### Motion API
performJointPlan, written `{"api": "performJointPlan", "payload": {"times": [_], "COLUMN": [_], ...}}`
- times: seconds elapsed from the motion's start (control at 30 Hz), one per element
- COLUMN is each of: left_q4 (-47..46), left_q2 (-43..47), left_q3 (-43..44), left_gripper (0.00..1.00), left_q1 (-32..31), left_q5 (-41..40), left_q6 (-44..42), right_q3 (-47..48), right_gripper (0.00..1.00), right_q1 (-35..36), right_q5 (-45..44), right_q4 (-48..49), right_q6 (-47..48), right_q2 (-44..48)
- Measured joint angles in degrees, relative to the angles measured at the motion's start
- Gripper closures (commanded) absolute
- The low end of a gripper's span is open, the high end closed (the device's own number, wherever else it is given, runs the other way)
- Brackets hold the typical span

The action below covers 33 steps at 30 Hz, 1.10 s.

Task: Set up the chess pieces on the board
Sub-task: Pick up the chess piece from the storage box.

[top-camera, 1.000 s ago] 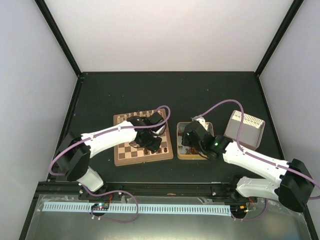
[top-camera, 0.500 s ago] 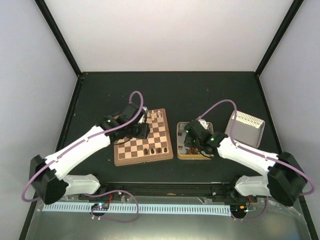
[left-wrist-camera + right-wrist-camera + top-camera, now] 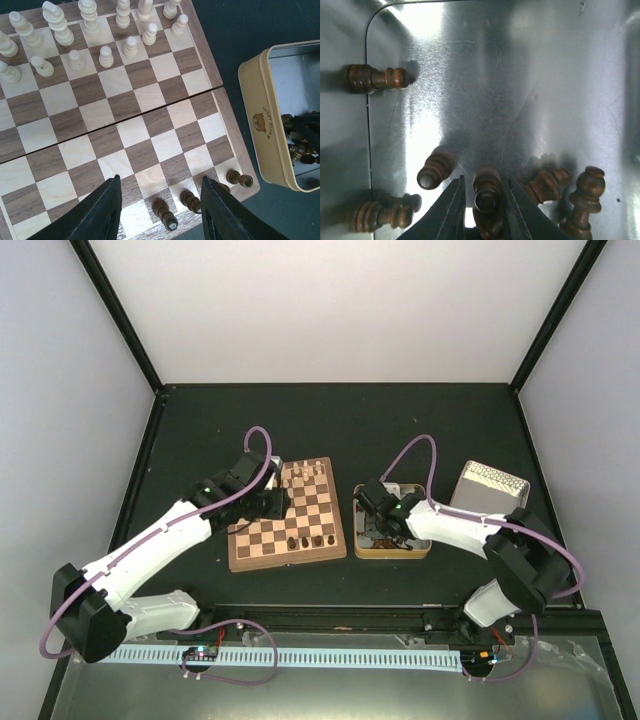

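Observation:
The board (image 3: 290, 540) lies left of centre, with cream chessmen on its far rows and four dark chess pieces (image 3: 165, 214) standing on its near right edge row. My left gripper (image 3: 160, 200) hangs open above those pieces and holds nothing; from above, the left gripper (image 3: 272, 503) is over the board's left part. My right gripper (image 3: 482, 177) is down inside the tin (image 3: 420, 548), its fingers (image 3: 452, 210) closed against a dark chess piece (image 3: 487, 197) between them. Several more dark pieces (image 3: 380, 79) lie loose on the tin's floor.
The tin's cream wall (image 3: 260, 120) stands just right of the board's edge. The tin's lid (image 3: 487, 495) lies open side up at the right. Black frame posts rise at the table's far corners.
My left arm has drawn back from the board's near right rows toward its left side. My right gripper has moved left, deeper into the tin, and closed in on a dark piece.

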State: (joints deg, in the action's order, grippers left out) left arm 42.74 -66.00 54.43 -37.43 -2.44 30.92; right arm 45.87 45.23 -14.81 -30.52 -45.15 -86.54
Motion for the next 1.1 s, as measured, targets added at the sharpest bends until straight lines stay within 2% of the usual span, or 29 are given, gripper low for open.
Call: {"api": "performJointPlan", "payload": {"times": [0.2, 0.33, 0.5, 0.73, 0.93, 1.1], "left_q4": [-0.46, -0.81, -0.85, -0.61, -0.63, -1.33], "left_q2": [0.35, 2.36, 7.02, 18.67, 31.78, 41.35], "left_q3": [-0.9, -2.43, -5.05, -8.41, -10.34, -11.61], "left_gripper": [0.55, 0.55, 0.53, 0.48, 0.35, 0.27], "left_q1": [0.81, 1.75, 3.52, 5.64, 5.88, 5.92], "left_q5": [0.55, 0.55, -0.22, -3.69, -6.64, -8.11], "left_q6": [0.0, 0.24, 1.51, 3.17, 3.15, 1.77], "right_q3": [0.81, 0.83, 1.16, 2.67, 3.04, 4.24], "right_gripper": [0.94, 0.95, 0.95, 0.95, 0.95, 0.94], "right_q1": [0.0, 0.0, 0.0, 0.0, 0.61, 2.89], "right_q5": [-1.62, -3.34, -4.17, -1.31, 2.84, 4.28], "right_q4": [0.28, -0.15, -1.4, -2.12, -1.97, -2.05], "right_q6": [0.13, 0.15, 0.31, 0.81, 1.6, 2.78], "right_q2": [-2.34, -1.44, 4.5, 13.73, 18.05, 17.97]}}
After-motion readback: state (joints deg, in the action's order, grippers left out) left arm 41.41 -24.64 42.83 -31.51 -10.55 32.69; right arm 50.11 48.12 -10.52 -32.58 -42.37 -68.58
